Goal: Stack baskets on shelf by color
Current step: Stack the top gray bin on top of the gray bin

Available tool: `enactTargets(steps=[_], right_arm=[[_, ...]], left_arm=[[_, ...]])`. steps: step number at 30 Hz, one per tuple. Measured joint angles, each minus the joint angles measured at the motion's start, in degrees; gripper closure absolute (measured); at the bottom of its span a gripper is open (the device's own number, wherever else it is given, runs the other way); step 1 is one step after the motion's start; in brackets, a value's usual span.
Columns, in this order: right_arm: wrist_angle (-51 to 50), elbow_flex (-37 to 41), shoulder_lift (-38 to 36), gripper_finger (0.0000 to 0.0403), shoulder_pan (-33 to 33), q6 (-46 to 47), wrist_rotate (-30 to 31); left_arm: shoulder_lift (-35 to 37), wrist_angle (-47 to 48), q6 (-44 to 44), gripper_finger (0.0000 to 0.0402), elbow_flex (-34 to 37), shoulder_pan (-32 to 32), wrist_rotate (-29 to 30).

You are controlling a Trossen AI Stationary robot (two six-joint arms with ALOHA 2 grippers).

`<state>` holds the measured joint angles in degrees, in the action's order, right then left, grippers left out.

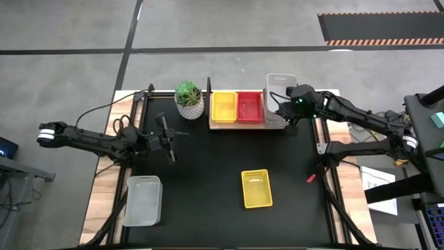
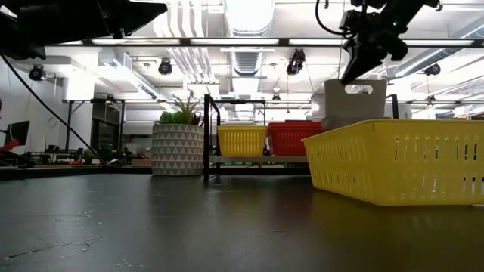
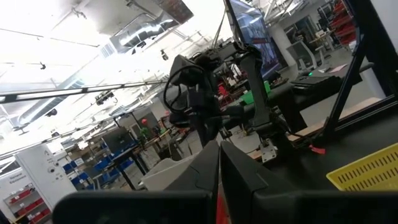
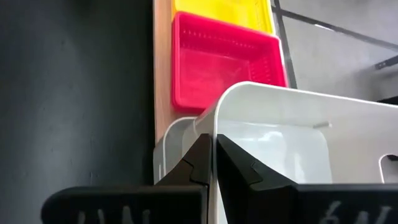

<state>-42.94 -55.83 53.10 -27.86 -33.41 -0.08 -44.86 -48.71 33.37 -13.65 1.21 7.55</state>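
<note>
Right wrist view: the right fingers (image 4: 214,163) pinch the rim of a grey basket (image 4: 292,137), tilted over the shelf (image 4: 163,74); it looks light, thin-walled, slippery; left fingers (image 3: 219,180) clenched

Two dark jointed arms, black cables looped along them; white band near left arm's (image 1: 90,141) base; possibly a green light on right arm's (image 1: 347,111) wrist.
</note>
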Motion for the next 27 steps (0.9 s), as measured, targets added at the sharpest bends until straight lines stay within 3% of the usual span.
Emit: enactTargets(steps=[22, 27], right_arm=[[-0.3, 1.6, 3.8, 0.0394, 0.1, -1.3, 0.0], [-0.2, 1.6, 3.8, 0.0369, 0.1, -1.3, 0.2]], left_arm=[[0.0, 0.0, 0.0, 0.0402, 0.0, 0.0, 0.0], [0.0, -0.1, 0.0, 0.0402, 0.0, 0.0, 0.0]])
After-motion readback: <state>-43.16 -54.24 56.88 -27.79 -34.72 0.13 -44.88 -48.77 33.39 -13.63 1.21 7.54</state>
